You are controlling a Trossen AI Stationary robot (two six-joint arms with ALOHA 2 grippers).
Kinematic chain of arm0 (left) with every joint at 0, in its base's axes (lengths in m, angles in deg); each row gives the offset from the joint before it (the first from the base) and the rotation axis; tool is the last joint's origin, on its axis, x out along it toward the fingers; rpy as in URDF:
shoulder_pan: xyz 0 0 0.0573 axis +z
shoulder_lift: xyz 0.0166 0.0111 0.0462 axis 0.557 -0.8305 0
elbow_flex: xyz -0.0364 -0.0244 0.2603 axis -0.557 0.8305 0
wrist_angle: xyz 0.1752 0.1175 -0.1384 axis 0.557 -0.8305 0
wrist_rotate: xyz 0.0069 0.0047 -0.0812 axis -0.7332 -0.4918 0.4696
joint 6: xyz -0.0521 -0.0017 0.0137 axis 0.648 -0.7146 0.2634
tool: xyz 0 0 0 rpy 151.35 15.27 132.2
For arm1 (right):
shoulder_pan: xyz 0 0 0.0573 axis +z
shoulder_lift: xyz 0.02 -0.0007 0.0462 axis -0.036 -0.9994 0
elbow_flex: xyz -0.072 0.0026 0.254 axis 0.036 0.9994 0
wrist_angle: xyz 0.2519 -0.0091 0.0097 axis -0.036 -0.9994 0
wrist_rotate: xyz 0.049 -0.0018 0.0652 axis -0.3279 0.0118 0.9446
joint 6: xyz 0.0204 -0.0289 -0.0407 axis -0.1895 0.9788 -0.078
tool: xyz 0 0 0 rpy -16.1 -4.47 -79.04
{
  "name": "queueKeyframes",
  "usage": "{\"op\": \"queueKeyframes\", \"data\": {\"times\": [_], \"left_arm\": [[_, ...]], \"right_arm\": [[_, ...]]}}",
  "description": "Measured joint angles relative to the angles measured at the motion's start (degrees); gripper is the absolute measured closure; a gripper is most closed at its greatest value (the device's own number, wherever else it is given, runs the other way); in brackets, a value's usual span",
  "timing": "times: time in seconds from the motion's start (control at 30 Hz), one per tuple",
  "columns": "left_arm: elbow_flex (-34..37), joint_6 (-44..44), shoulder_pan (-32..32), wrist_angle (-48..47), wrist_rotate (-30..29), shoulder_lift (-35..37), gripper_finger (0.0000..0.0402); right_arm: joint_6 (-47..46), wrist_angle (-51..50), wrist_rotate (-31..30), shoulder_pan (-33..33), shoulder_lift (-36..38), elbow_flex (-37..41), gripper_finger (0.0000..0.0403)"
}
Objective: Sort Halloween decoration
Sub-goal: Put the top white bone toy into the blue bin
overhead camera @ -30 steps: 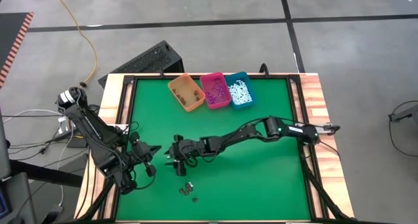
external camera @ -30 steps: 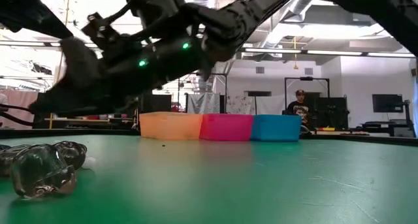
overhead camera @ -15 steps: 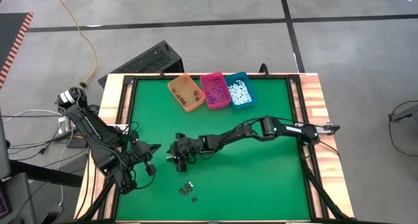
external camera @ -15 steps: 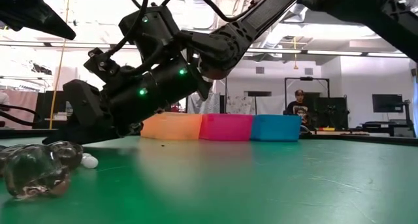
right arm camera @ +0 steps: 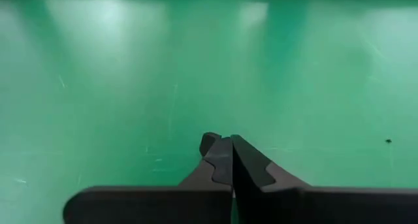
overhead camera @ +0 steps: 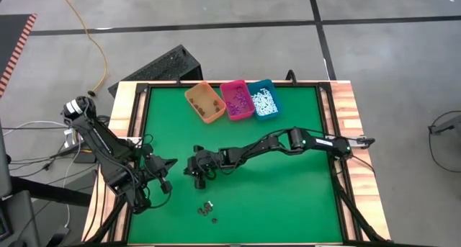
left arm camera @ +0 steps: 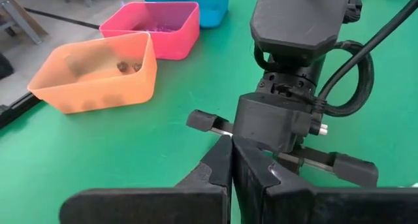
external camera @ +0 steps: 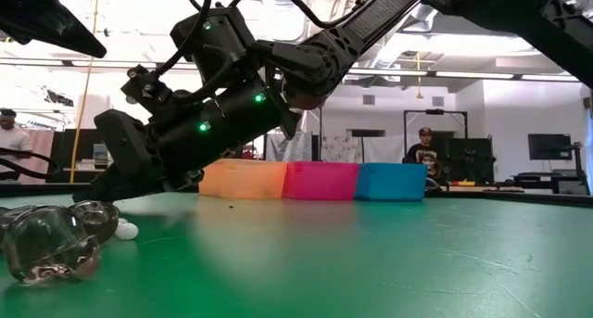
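Note:
My right gripper (overhead camera: pixel 191 170) is shut, its tips down at the green mat (overhead camera: pixel 288 189) left of centre; the low view shows it (external camera: pixel 104 194) slanting down. A small dark lump (right arm camera: pixel 209 142) sits at its tips. Loose decoration pieces (overhead camera: pixel 207 209) lie on the mat near the front edge; close in the low view are a dark glossy clump (external camera: pixel 56 242) and a white bit (external camera: pixel 126 230). My left gripper (overhead camera: pixel 167 175) is shut on nothing, just left of the right one, above the mat. My right gripper comes slanting down from the table's right, its shut fingertips (external camera: pixel 109 190) at the mat's surface. The dark lump (right arm camera: pixel 209 142) at the tips may be a pinched piece or part of a finger; I cannot tell which.
Three bins stand side by side at the far edge: orange (overhead camera: pixel 205 103) with brown bits, pink (overhead camera: pixel 238 99) with purple bits, teal (overhead camera: pixel 264 100) with white bits. A tiny dark speck (right arm camera: pixel 388 141) lies on the mat. People show in the room behind.
My right gripper has sunk to the mat, tipping a little further down, and its widely spread fingers have shut. The loose pieces near the front edge lie where they were.

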Motion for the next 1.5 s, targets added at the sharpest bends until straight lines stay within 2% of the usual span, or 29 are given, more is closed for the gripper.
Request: {"op": "queueKeyframes", "data": {"times": [0.27, 0.67, 0.8, 1.0, 1.1, 1.2, 1.33, 1.43, 1.5], "left_arm": [[0.0, 0.96, 0.0, -2.1, 0.0, 0.0, 0.0402], [0.0, 1.15, -0.04, -3.48, -0.4, 0.0, 0.0401], [0.0, 2.01, -0.36, -4.04, -0.41, 0.0, 0.0402], [0.0, 3.99, -1.76, -4.78, -1.97, 0.0, 0.0401], [0.23, 6.41, -1.62, -6.4, -1.95, 0.0, 0.0401], [2.97, 11.46, 1.15, -5.45, -0.27, 0.0, 0.0401], [8.75, 10.45, 9.14, 0.15, 10.04, -1.91, 0.0401], [12.58, 11.34, 12.55, 4.85, 9.25, -5.66, 0.0401], [14.82, 15.61, 14.25, 4.98, 8.9, -9.49, 0.0401]], "right_arm": [[0.7, -2.74, 0.48, -0.38, 2.86, 0.31, 0.0385], [7.24, -19.37, 0.23, -4.62, 13.82, 0.63, 0.0386], [7.94, -22.03, -1.24, -7.64, 20.8, 7.7, 0.0386], [4.4, -15.02, -3.4, -13.01, 36.8, 26.97, 0.0386], [0.27, -10.22, -2.11, -13.99, 40.6, 33.35, 0.0374], [-3.13, -10.55, -1.34, -13.48, 41.53, 35.47, 0.0346], [-4.15, -11.09, -1.34, -11.83, 42.21, 35.87, 0.0345], [-2.71, -10.9, -1.34, -10.22, 43.11, 35.87, 0.0366], [-2.54, -12.04, -1.31, -9.35, 44.61, 35.88, 0.038]]}}
